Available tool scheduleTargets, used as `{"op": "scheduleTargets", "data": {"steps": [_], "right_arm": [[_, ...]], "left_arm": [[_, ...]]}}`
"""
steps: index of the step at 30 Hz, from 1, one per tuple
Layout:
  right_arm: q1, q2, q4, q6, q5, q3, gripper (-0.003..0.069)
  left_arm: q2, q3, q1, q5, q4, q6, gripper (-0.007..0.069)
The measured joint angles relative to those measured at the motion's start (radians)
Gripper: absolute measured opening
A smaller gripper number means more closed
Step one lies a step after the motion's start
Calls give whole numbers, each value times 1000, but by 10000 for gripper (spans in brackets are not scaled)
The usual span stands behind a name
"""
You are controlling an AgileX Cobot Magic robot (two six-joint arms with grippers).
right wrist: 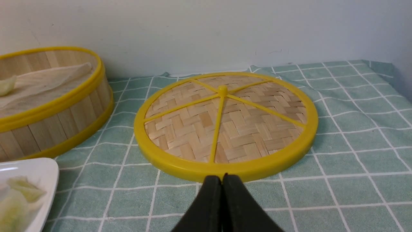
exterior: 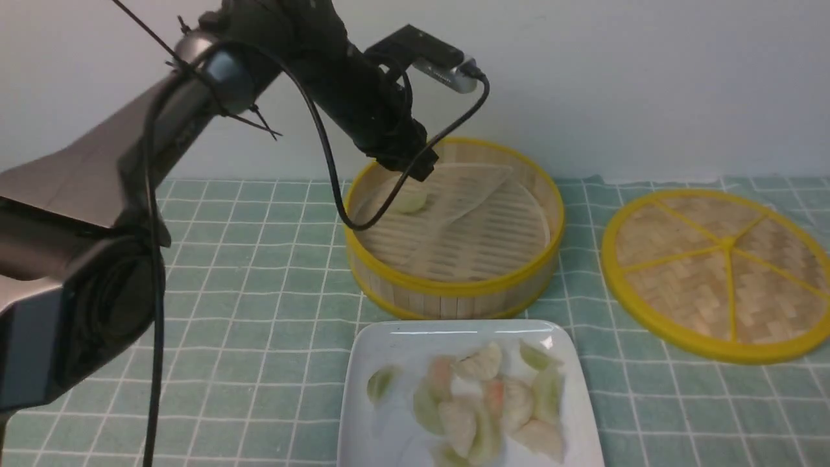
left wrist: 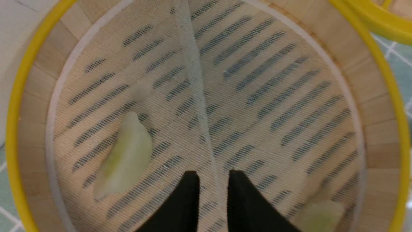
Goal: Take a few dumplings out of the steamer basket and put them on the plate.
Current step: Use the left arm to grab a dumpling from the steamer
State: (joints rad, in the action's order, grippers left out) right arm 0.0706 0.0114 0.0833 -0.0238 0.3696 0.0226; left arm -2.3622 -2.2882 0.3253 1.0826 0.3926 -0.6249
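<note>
The steamer basket (exterior: 454,288) stands at the middle back, lined with a pale folded liner (exterior: 473,188). My left gripper (exterior: 420,172) hangs over its far left part, jaws a little open and empty (left wrist: 210,175). One pale green dumpling (exterior: 410,201) lies just beside the fingertips (left wrist: 125,158). A second dumpling (left wrist: 318,216) lies at the basket wall, hidden by the near wall in the front view. The white plate (exterior: 389,350) in front holds several dumplings (exterior: 493,395). My right gripper (right wrist: 222,176) is shut and empty, low over the cloth.
The flat woven lid (exterior: 720,272) with yellow spokes lies to the right of the basket, just ahead of my right gripper (right wrist: 225,122). A green checked cloth (exterior: 259,292) covers the table. A white wall stands close behind the basket.
</note>
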Motion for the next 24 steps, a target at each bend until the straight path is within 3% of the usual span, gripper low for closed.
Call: {"op": "scheduleTargets", "data": {"steps": [1, 3, 7, 10, 17, 18, 19, 20, 24], "right_arm": [[0, 0, 0, 0, 0, 0, -15], [0, 0, 0, 0, 0, 0, -15], [0, 0, 0, 0, 0, 0, -15], [0, 0, 0, 0, 0, 0, -15], [0, 0, 0, 0, 0, 0, -15], [0, 0, 0, 0, 0, 0, -15], [0, 0, 0, 0, 0, 0, -15], [0, 0, 0, 0, 0, 0, -15], [0, 0, 0, 0, 0, 0, -15]], "left_arm": [[-2, 0, 0, 0, -1, 0, 201], [-30, -1, 0, -59, -22, 1, 323], [-86, -2, 0, -149, -46, -2, 487], [-128, -3, 0, -185, -49, -9, 541], [-176, -5, 0, -208, -73, -3, 493], [-176, -6, 0, -203, -76, 8, 424], [-176, -6, 0, -201, -77, 10, 414], [-176, -12, 0, -188, -82, 16, 310], [-176, -46, 3, -101, -114, 25, 287]]}}
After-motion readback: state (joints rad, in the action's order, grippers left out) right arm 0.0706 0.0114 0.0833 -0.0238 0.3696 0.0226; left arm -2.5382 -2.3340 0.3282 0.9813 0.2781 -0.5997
